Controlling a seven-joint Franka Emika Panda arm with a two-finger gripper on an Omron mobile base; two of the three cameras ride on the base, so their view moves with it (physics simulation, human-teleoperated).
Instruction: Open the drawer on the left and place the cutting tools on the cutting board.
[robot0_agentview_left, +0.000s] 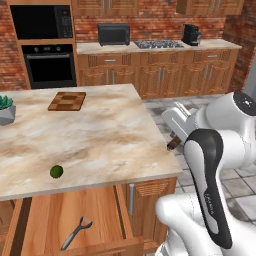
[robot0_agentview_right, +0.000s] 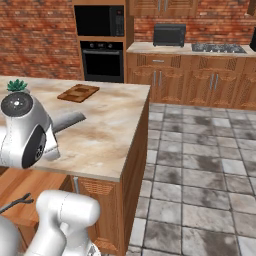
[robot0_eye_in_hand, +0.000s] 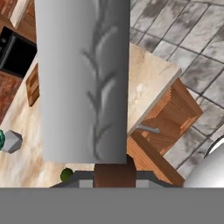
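Note:
My gripper (robot0_eye_in_hand: 114, 176) is shut on the brown handle of a cutting tool, a broad grey blade (robot0_eye_in_hand: 83, 78) that stands up the middle of the hand view. In the left base view that blade (robot0_agentview_left: 174, 120) is held in the air just off the island's right edge, and in the right base view the blade (robot0_agentview_right: 67, 121) juts out over the counter. The drawer (robot0_agentview_left: 75, 210) under the island's front is pulled open, and a slim dark-grey cutting tool (robot0_agentview_left: 76, 233) with a forked end lies in it. The checkered cutting board (robot0_agentview_left: 67, 101) (robot0_agentview_right: 78, 92) lies at the island's far side.
A small green fruit (robot0_agentview_left: 56, 171) sits near the front edge of the marble island top (robot0_agentview_left: 100, 135). A potted plant (robot0_agentview_left: 5, 111) stands at its left. Tiled floor (robot0_agentview_right: 200, 165) spreads to the right. Wall ovens, cabinets and a stove line the back wall.

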